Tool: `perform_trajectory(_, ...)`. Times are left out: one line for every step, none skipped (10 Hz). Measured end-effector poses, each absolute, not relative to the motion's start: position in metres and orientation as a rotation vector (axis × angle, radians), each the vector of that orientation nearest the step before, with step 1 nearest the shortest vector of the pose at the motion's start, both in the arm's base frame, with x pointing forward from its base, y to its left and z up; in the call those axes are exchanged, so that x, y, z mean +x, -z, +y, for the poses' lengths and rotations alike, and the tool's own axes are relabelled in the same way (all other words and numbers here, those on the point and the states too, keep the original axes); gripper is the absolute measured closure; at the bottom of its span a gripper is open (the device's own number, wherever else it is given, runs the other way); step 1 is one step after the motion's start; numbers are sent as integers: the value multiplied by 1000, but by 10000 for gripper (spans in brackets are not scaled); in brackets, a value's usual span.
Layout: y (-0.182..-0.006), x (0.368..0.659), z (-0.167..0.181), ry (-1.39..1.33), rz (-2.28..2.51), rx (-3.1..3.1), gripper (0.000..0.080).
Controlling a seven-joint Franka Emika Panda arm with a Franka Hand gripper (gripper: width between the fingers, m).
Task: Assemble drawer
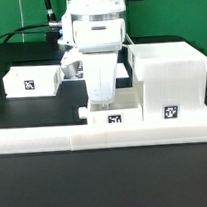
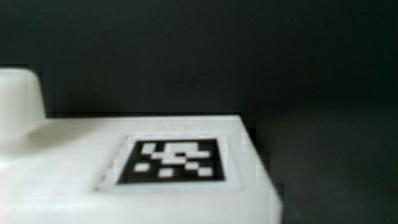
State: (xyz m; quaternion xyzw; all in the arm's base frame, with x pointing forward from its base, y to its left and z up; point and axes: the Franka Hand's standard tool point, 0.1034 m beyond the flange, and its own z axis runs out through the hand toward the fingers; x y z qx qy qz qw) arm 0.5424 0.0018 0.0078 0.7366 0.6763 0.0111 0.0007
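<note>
Near the front edge of the worktop [image 1: 107,186], just behind the low white border rail [image 1: 44,142], lies a small flat box [image 1: 115,118] of the drawer. The tool [image 1: 96,106] hangs straight over it, toward the box's end on the exterior view's left, low and close to its top. I cannot tell how far the fingers are spread or whether they touch the box. The wrist view shows the box's top and its black-and-white tag [image 2: 175,162] just below the camera. The large hollow shell [image 1: 175,74] stands just beside the box on the exterior view's right. A second flat box [image 1: 30,82] sits well apart toward the worktop's opposite side.
</note>
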Motion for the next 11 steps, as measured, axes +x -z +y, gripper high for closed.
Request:
perform_trajectory(-8, 542, 1, -8, 2130, 2322, 755)
perform_trajectory(-8, 542, 1, -9, 2130, 2321, 755)
perform_trajectory(-8, 541, -1, -9, 2150, 2304, 755)
perform_trajectory(-8, 541, -5, -9, 2144, 2310, 755)
perform_trajectory(-8, 541, -4, -9, 2141, 2312, 755)
perform_trajectory(-8, 541, -4, -9, 2141, 2313, 755)
perform_trajectory(-8, 541, -4, -10, 2141, 2312, 755)
perform_trajectory(-8, 544, -3, -36, 2134, 2303, 755)
perform_trajectory(-8, 545, -2, -68, 2124, 2293, 755)
perform_trajectory(-8, 545, -2, -69, 2123, 2292, 755)
perform_trajectory(-8, 545, -2, -64, 2125, 2294, 755)
